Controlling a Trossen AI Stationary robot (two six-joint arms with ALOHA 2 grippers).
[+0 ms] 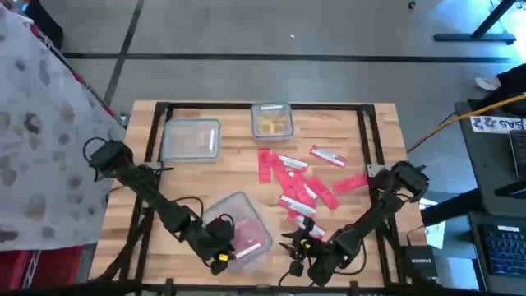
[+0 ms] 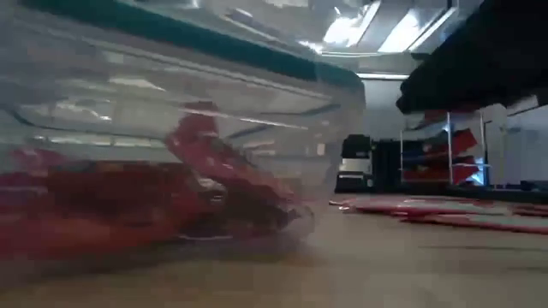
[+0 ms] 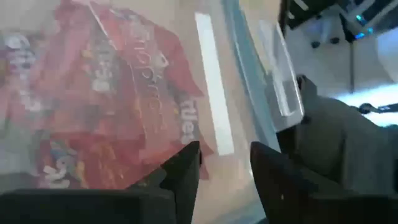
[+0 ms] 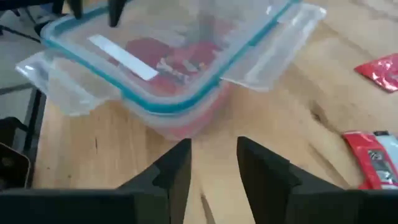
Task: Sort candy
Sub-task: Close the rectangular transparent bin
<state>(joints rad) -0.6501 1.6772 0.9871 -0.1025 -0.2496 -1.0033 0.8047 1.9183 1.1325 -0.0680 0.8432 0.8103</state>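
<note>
Closest to us, our left gripper (image 1: 220,256) hovers parted over the six-o'clock tub (image 1: 256,215) of red candy (image 1: 246,236), our right gripper (image 1: 297,255) parted beside it, loose packets (image 1: 297,185) scattered toward three o'clock.

White lettering on red candy packets (image 3: 118,106) inside clear tub (image 3: 249,93), seen in left wrist view: blurred, partly upside down, no word legible. White strip label (image 3: 214,93) on tub: blank as far as visible. White tag (image 1: 501,123) at right edge of high view, beside table (image 1: 386,148): mirrored characters resembling "SAS 22", uncertain. White patches on loose red packets (image 1: 296,185) on tabletop: too small to read. Low view and right wrist view: no legible text.
</note>
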